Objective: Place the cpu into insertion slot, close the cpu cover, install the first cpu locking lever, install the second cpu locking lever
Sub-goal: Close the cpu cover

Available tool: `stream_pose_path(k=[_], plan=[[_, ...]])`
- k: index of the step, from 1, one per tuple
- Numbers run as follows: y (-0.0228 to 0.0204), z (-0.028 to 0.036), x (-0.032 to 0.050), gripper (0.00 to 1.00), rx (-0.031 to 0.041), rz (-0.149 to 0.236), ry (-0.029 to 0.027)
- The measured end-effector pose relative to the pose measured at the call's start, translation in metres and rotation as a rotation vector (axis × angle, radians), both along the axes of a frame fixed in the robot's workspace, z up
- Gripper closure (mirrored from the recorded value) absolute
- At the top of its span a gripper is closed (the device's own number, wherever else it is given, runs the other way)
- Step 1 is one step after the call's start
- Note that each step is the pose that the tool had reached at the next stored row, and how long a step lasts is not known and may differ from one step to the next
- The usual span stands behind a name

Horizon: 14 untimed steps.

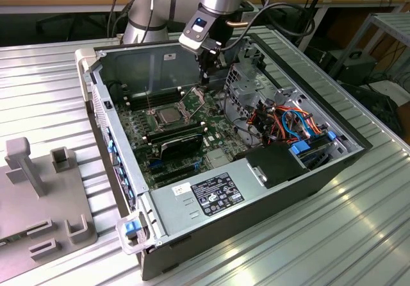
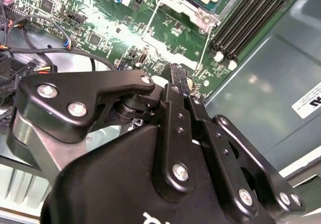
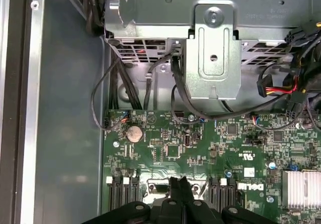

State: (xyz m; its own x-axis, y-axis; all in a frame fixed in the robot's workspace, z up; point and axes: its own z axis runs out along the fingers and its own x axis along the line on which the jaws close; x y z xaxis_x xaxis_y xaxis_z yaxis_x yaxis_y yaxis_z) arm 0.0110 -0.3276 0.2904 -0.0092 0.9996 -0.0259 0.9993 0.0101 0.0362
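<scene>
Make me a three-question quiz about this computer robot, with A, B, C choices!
1. The gripper is: A spread wide open; B shut; C holding a screwdriver.
2. The cpu sits: A in the gripper; B on the floor; C in the insertion slot.
3. The motherboard is: A green; B red; C white.
Answers: 1 B, its fingers meet in the first wrist view. 2 C, its silver top shows inside the slot. 3 A, the board looks green in every view.
</scene>
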Motion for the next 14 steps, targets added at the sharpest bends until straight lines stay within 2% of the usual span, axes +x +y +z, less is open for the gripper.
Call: stream_pose_path(k=[5, 8, 14], plan=[[0.0, -0.0087, 0.009, 0.89, 0.0, 0.0, 0.0004], [0.0, -0.0178, 0.0142, 0.89, -0.0001, 0.0, 0.0004], [0.0, -0.0304, 0.0187, 0.89, 0.0, 0.0, 0.0004]])
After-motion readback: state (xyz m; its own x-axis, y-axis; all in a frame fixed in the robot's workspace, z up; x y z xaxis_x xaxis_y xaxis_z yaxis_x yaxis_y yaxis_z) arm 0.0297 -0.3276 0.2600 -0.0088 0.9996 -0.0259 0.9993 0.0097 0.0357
